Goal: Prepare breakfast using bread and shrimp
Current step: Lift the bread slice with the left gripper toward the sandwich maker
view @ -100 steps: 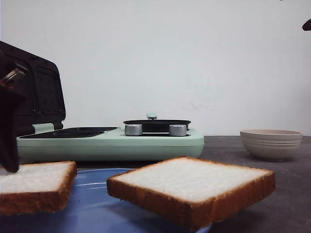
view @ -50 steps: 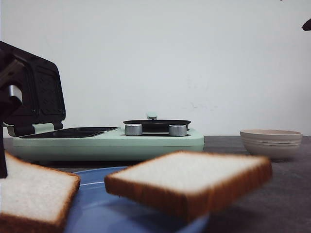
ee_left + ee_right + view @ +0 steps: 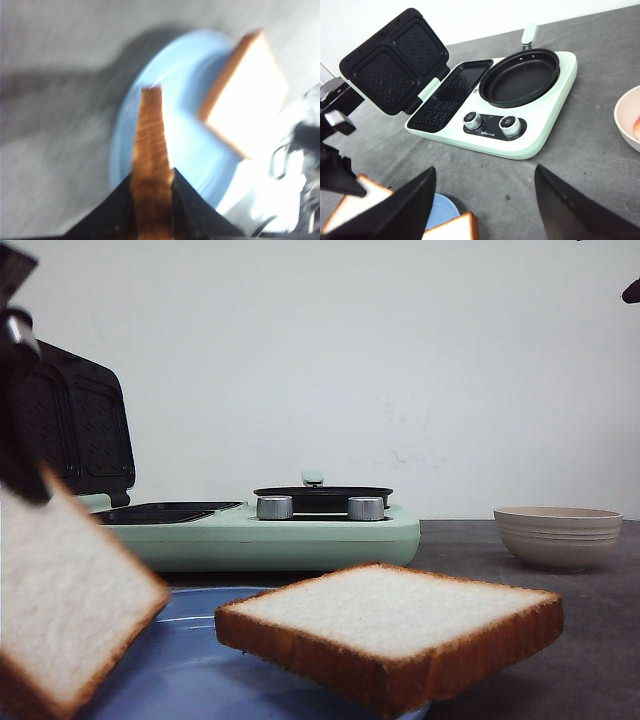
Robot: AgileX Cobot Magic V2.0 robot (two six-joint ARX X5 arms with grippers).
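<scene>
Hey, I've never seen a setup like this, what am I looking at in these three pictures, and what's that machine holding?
This is a two-armed robot at a dark grey table. One picture looks forward from low over the table; the other two come from cameras on each arm's wrist.

On the table sit a mint-green breakfast maker with its black grill lid open and a round black pan, a beige ribbed bowl, and a blue plate carrying one square slice of white bread.

The left gripper is shut on a second bread slice, holding it tilted above the plate's edge. The left wrist picture shows its brown crust pinched between the black fingers.

The right gripper is open and holds nothing.
</scene>
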